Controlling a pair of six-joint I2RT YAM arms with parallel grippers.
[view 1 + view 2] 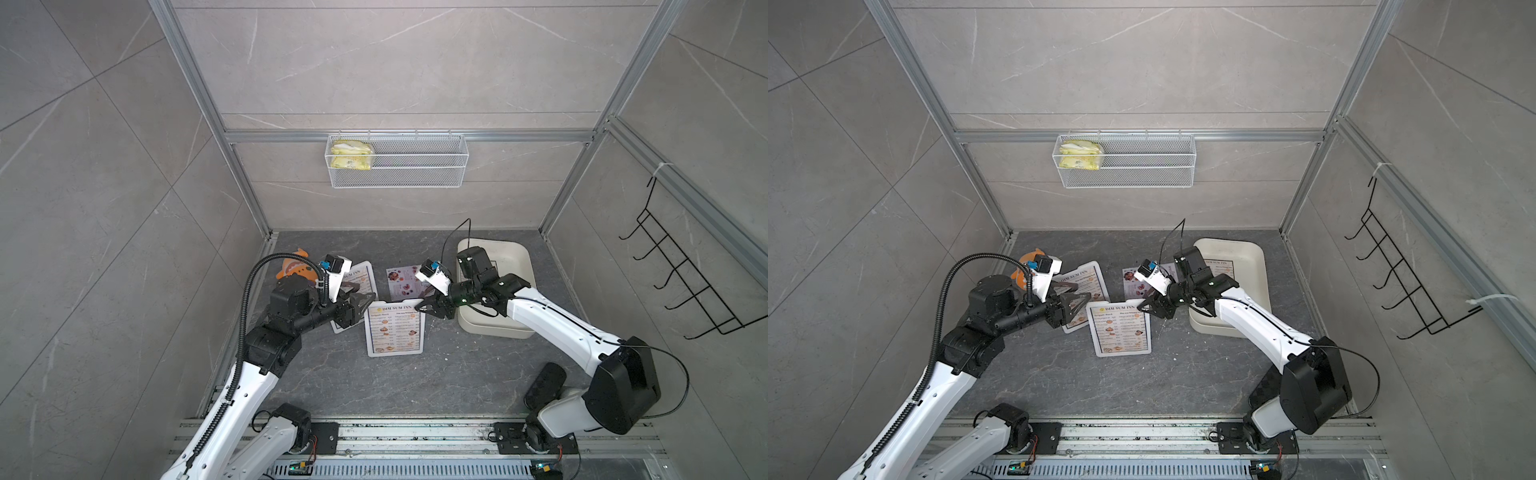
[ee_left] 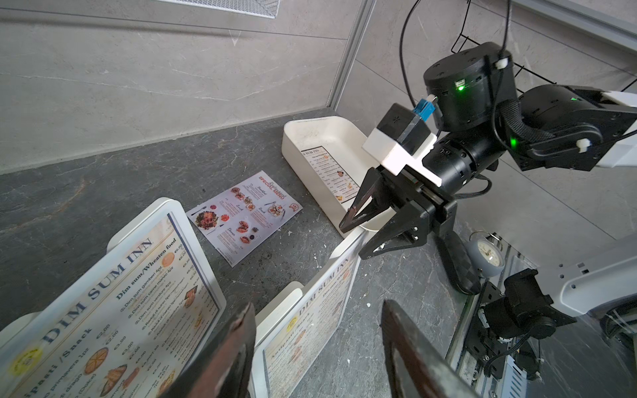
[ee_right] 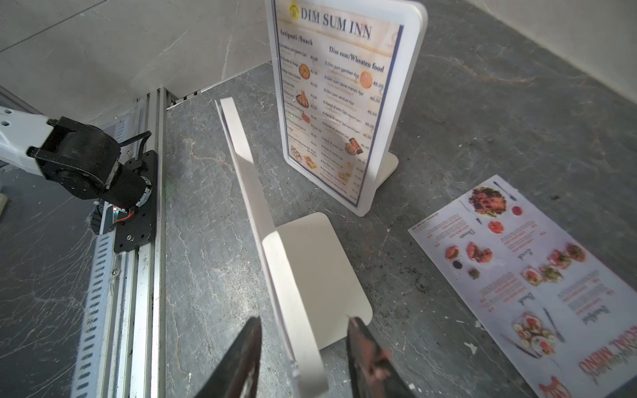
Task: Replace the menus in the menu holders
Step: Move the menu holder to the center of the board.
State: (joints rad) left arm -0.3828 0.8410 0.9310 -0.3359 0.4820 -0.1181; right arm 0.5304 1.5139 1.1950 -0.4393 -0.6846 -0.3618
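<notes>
We're looking down on a dark grey, veined tabletop [image 1: 415, 382], boxed in by pale grey tiled walls [image 1: 395, 62] and aluminium framing. High on the back wall, far beyond both claws, a white wire basket [image 1: 415, 176] is holding yellow packets [image 1: 351, 160]. A black hook rack [image 1: 688, 271] is hanging well off to the right claw's outer side. Right behind that claw's wrist a cream tray [image 1: 490, 330] is sitting, with a tray sheet [image 2: 331, 172] lying inside it. An orange plush toy [image 1: 293, 266] is peeking out behind the left arm.

Now the action: the right claw [image 3: 303, 320] is straddling the top edge of the near menu holder [image 3: 286, 282], jaws apart, a sliver of gap showing on each side, not pinching. That holder is standing upright between the two claws, its front menu [image 1: 395, 328] reading "DIM SUM INN". The left claw [image 2: 319, 305] is hovering spread wide with nothing in it, near the holder's other top corner. Close beside the left claw the second menu holder [image 3: 410, 69] is standing, its back menu [image 3: 331, 103] listing "Antipasti /Snack" and "Dim sum/Wheaten food". Flat on the table just past the right claw's tips, a loose sheet [image 3: 527, 268] is showing red "SPECIAL MENU".
</notes>
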